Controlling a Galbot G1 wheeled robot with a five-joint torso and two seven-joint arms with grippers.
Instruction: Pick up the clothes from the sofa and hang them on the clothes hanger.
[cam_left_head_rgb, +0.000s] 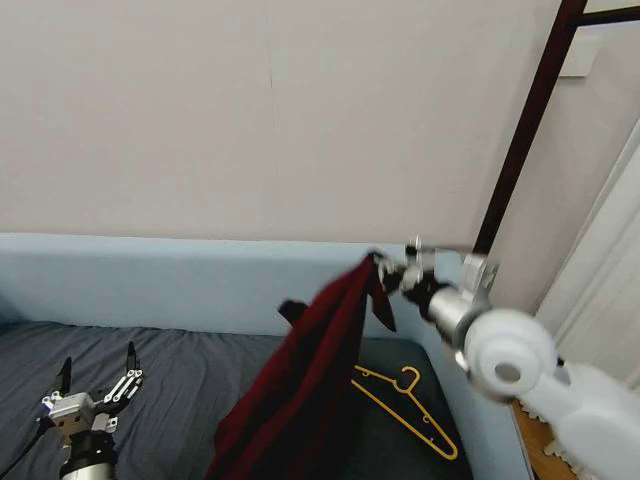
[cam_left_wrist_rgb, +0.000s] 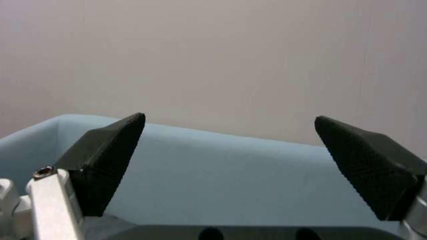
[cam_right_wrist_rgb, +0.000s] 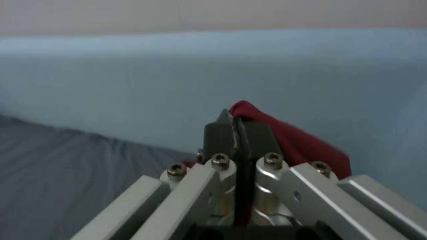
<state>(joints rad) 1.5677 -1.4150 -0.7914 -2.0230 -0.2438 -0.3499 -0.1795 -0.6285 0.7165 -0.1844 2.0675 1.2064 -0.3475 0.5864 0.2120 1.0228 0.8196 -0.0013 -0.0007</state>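
Right claw (cam_left_head_rgb: 385, 274) is clamped on the red garment (cam_left_head_rgb: 300, 390) at its top, cloth dangling over the sofa (cam_left_head_rgb: 150, 280). Yellow hanger (cam_left_head_rgb: 405, 388) lies flat on the seat below, just right of it; left claw (cam_left_head_rgb: 95, 385) sits spread open, low left.

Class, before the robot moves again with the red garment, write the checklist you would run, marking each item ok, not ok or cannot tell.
1. Grip, right tool shut on the red garment: ok.
2. Garment's lower end clear of the sofa: cannot tell.
3. Spare left tool open, holding nothing: ok.
4. Loose yellow hanger lying on the sofa: ok.
5. Garment on the hanger: not ok.
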